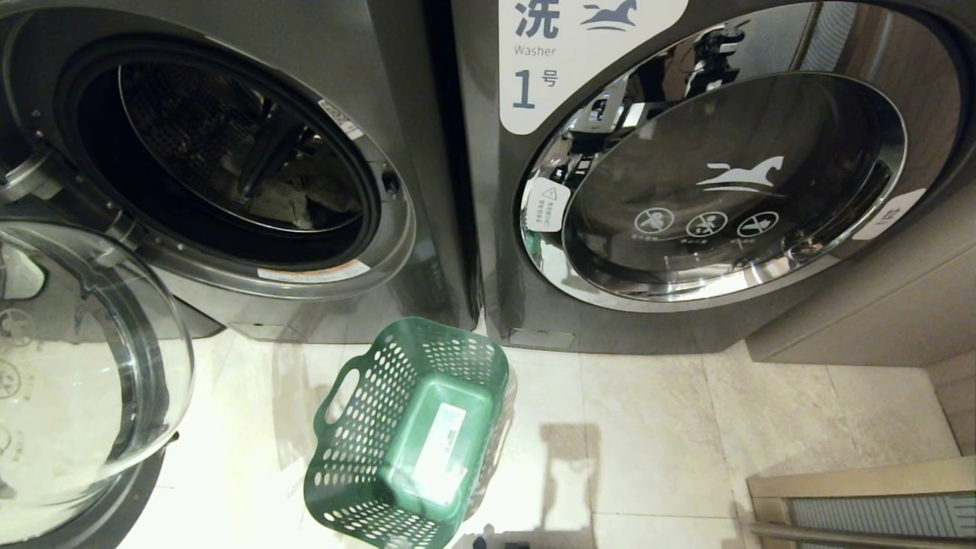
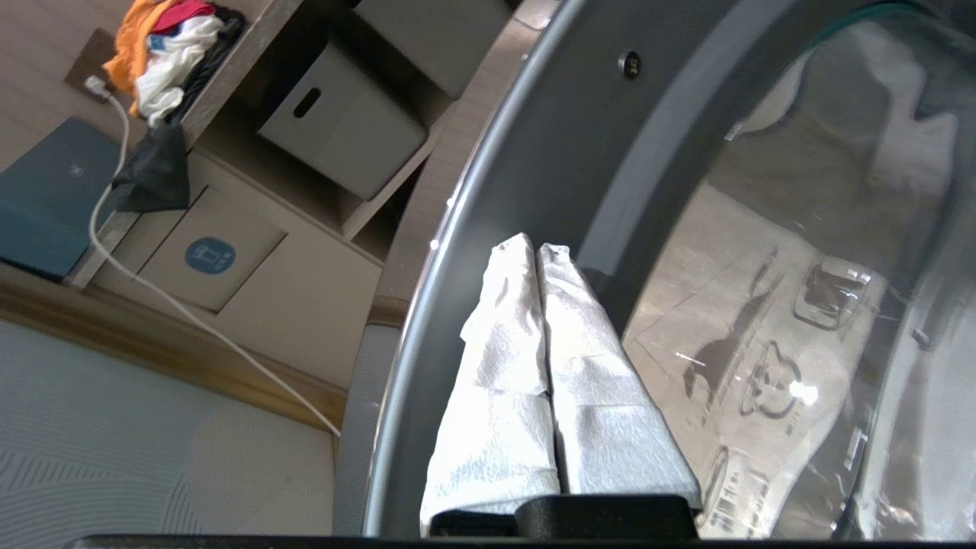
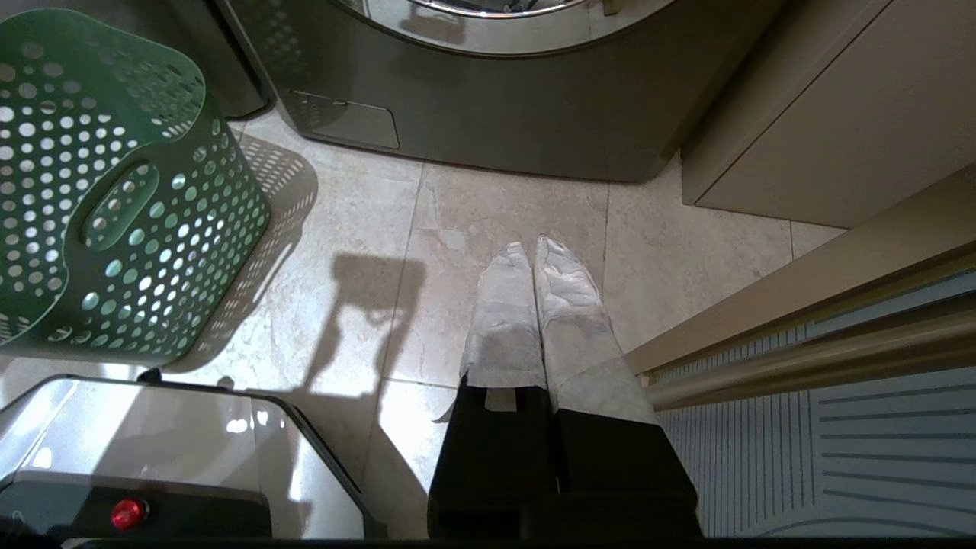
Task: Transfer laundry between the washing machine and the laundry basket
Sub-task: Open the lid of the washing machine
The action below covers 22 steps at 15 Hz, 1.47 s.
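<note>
Laundry sitting in the open drum; both pincers together and empty.

The soft pale grey-beige and darker cloth laundry (image 1: pixel 305 200) is lying low in the drum of the dark grey front-loading washing machine (image 1: pixel 229 152), its round glass door (image 1: pixel 76 366) swung open at 8 o'clock. The green perforated plastic laundry basket (image 1: pixel 412 435) is standing empty on the tiled floor (image 1: pixel 656 435) at 6 o'clock. The left pincer (image 2: pixel 537 252) is hovering beside the door rim, fingers pressed together; the right pincer (image 3: pixel 534 248) is hanging over the floor, likewise together. Judged light, limp and non-fragile, the cloth is best pinched at a raised fold; expect draping and snagging on the drum lip.
</note>
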### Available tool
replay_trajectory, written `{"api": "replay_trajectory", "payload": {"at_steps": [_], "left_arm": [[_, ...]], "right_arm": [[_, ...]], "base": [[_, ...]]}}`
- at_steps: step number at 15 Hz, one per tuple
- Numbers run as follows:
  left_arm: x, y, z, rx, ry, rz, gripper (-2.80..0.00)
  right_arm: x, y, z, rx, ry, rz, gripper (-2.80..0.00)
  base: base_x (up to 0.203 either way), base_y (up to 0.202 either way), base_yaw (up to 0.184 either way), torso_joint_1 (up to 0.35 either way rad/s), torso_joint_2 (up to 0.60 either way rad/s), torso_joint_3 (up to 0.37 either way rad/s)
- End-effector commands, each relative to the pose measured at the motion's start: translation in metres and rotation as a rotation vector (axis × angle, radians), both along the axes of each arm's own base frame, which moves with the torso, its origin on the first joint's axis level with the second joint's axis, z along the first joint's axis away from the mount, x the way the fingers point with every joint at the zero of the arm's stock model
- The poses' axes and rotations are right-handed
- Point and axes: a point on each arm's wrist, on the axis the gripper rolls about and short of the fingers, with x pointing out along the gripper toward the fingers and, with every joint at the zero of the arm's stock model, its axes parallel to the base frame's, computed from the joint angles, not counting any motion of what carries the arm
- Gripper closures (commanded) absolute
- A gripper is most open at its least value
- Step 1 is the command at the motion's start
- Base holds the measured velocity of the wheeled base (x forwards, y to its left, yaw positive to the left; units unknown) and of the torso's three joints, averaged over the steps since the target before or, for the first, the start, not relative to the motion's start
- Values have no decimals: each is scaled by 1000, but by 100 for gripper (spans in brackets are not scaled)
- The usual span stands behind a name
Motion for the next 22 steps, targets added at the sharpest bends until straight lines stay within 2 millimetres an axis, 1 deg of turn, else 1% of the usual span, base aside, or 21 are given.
{"api": "replay_trajectory", "payload": {"at_steps": [1, 2, 5, 8, 18, 20, 22], "left_arm": [[9, 18, -3, -18, 19, 53, 0], [12, 23, -2, -22, 16, 67, 0], [19, 32, -5, -23, 3, 77, 0], [25, 49, -9, -17, -6, 119, 0], [34, 95, -13, -34, -6, 206, 0], [36, 102, -11, -31, -10, 216, 0], [35, 102, -7, -24, -25, 215, 0]], "right_arm": [[0, 0, 0, -1, 1, 1, 0], [0, 0, 0, -1, 1, 1, 0], [0, 0, 0, -1, 0, 1, 0], [0, 0, 0, -1, 1, 1, 0], [0, 0, 0, -1, 3, 1, 0], [0, 0, 0, -1, 1, 1, 0], [0, 0, 0, -1, 0, 1, 0]], "base": [[0, 0, 0, 0, 0, 0], [0, 0, 0, 0, 0, 0], [0, 0, 0, 0, 0, 0], [0, 0, 0, 0, 0, 0], [0, 0, 0, 0, 0, 0], [0, 0, 0, 0, 0, 0], [0, 0, 0, 0, 0, 0]]}}
